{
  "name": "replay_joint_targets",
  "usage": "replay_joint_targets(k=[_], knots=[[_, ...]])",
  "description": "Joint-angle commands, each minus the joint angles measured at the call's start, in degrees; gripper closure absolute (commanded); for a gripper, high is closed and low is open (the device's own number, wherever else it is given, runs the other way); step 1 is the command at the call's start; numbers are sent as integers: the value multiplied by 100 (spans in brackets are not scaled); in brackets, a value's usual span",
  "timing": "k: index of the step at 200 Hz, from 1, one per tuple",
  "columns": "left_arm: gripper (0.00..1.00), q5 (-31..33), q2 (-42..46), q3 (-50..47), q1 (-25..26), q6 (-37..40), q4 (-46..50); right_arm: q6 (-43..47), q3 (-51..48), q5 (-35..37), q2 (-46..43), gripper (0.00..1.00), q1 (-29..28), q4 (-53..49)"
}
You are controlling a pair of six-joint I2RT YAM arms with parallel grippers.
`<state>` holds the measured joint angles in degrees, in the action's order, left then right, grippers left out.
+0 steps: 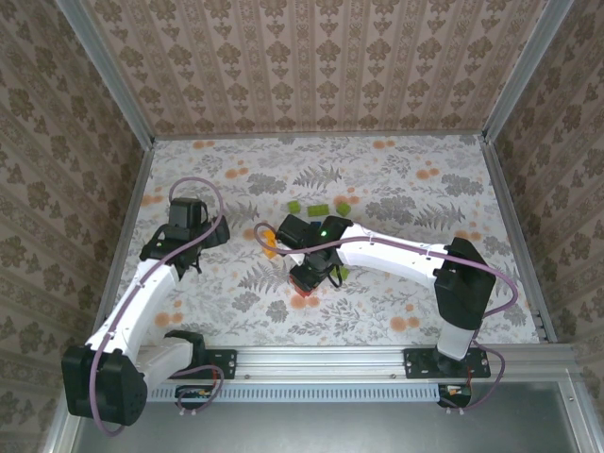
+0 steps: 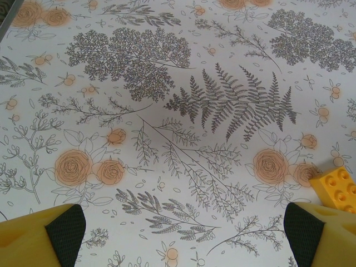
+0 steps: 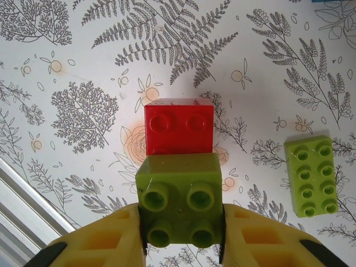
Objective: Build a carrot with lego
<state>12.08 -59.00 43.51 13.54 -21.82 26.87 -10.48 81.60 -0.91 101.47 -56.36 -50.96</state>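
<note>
Near the table's middle, our right gripper (image 3: 181,225) pinches a square lime-green studded plastic brick (image 3: 179,194) between its yellow fingers. A red studded brick (image 3: 179,127) touches that brick's far edge, though we cannot tell whether the two are joined. An oblong lime-green brick (image 3: 310,175) lies flat to the right, apart from them. Our left gripper (image 2: 183,228) hangs with fingers spread wide over the flowered tabletop (image 2: 167,83), a yellow-orange brick (image 2: 340,188) just beside its right finger.

Green brick (image 3: 179,208) (clamped) beside red brick (image 3: 179,127)
</note>
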Motion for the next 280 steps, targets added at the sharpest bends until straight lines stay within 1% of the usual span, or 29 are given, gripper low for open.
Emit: replay_joint_targets(k=[1,90,158,212,280], knots=[[5,119,-15,158,48,104,91,-77,108,-59,159,68,-51,-28],[5,119,-46,167,61,103,86,-83,35,42,224,68,-79,-147],[5,164,-39,175,70,113,123,296,428,152,470,67,-69,-963],[5,142,-6,180,70,111,125,314,610,-59,822,67,-51,-1031],[5,150,0,176,68,110,125,369,530,-172,1161,67,35,-1039]])
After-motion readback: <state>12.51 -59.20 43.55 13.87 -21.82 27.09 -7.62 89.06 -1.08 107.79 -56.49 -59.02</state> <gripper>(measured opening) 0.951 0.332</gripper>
